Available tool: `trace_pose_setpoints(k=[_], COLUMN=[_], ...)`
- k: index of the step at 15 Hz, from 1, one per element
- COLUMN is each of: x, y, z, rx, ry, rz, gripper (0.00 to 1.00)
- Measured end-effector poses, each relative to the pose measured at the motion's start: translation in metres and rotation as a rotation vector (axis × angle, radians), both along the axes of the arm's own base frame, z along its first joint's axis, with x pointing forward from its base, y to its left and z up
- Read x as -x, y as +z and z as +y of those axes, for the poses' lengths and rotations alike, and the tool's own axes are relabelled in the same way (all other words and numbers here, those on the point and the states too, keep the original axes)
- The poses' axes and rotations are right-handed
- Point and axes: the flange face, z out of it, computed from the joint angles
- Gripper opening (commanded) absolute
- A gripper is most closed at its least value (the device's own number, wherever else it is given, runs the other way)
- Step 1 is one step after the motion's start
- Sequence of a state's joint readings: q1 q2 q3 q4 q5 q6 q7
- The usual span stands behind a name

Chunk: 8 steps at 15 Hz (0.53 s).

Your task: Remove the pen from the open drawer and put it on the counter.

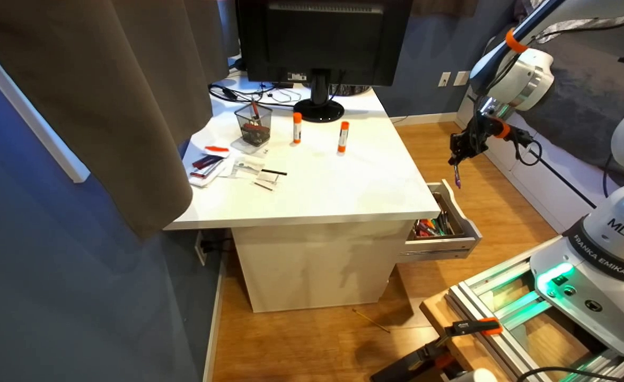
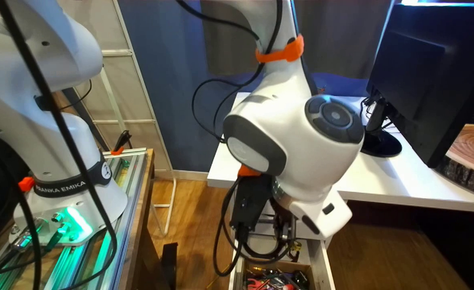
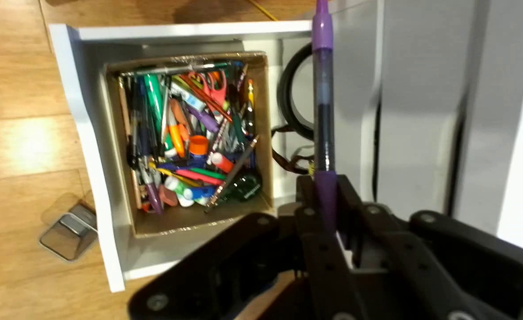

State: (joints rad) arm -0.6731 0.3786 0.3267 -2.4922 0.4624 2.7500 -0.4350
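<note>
Your pincer clamps one end of the purple pen. Lift its tip clear of the surface, left in an exterior view, then lower gently.

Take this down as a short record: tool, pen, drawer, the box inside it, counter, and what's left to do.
Tool: closed on the pen
Pen: purple with a see-through middle, hanging downward, apart from the counter
Drawer: open
Box: packed with stationery, including pink-handled scissors
Counter: holds monitor, mesh cup and two upright orange-and-white tubes
Left to do: set the pen down on the counter
</note>
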Motion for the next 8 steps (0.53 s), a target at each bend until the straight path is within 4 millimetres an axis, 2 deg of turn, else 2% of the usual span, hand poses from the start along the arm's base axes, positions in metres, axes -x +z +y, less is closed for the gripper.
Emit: trace_pose_setpoints(k=[3,5,6,8], x=[-0.026,-0.040,-0.045,-0.054], y=[0.064,0.106,0.122,0.141], z=[0.025,0.053,0.071,0.107], rx=[-0.066,-0.107,-0.125,-0.163], ry=[0.077,0.146,0.186,0.254], rz=[-0.060,-0.076,-0.080,-0.081], gripper=[0.03,0.03,0.03,0.03])
